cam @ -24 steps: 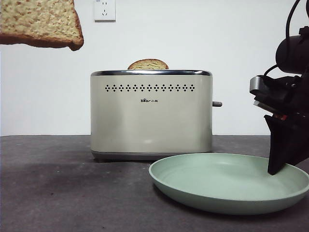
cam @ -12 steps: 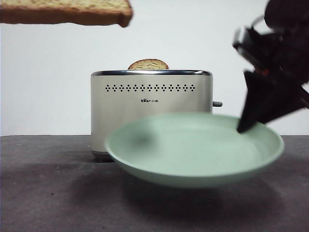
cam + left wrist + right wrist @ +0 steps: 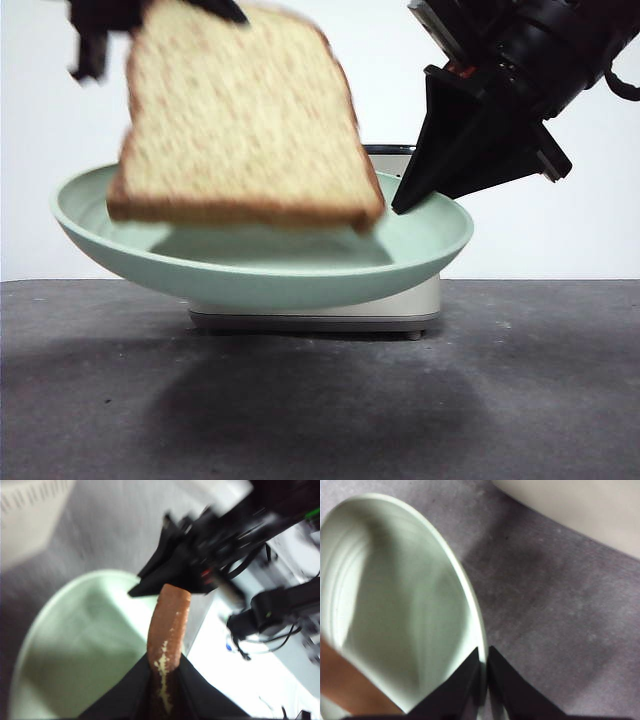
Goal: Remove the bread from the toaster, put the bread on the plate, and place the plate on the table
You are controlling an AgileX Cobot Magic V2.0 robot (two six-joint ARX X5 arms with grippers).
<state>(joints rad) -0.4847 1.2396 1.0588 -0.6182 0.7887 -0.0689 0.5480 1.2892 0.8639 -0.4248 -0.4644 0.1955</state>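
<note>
My left gripper [image 3: 165, 675] is shut on the bread [image 3: 240, 130], a tan speckled slice with a dark reddish-brown crust. The slice hangs in the air in front of and just above the plate; the left wrist view shows it edge-on [image 3: 168, 620]. My right gripper [image 3: 408, 203] is shut on the right rim of the pale-green plate [image 3: 260, 280] and holds it tilted in the air in front of the toaster [image 3: 320, 315]. The right wrist view shows those jaws [image 3: 482, 672] pinching the rim of the plate [image 3: 395, 605]. The toaster is mostly hidden behind the plate.
The dark grey-brown table [image 3: 320, 400] stretches below the lifted plate and carries its shadow. A white wall stands behind. The second slice in the toaster is hidden. The right arm's gripper [image 3: 172, 570] shows beyond the bread in the left wrist view.
The right gripper has lifted the plate off the table, up and to the left, in front of the toaster. The left gripper has brought the bread down and right, over the plate.
</note>
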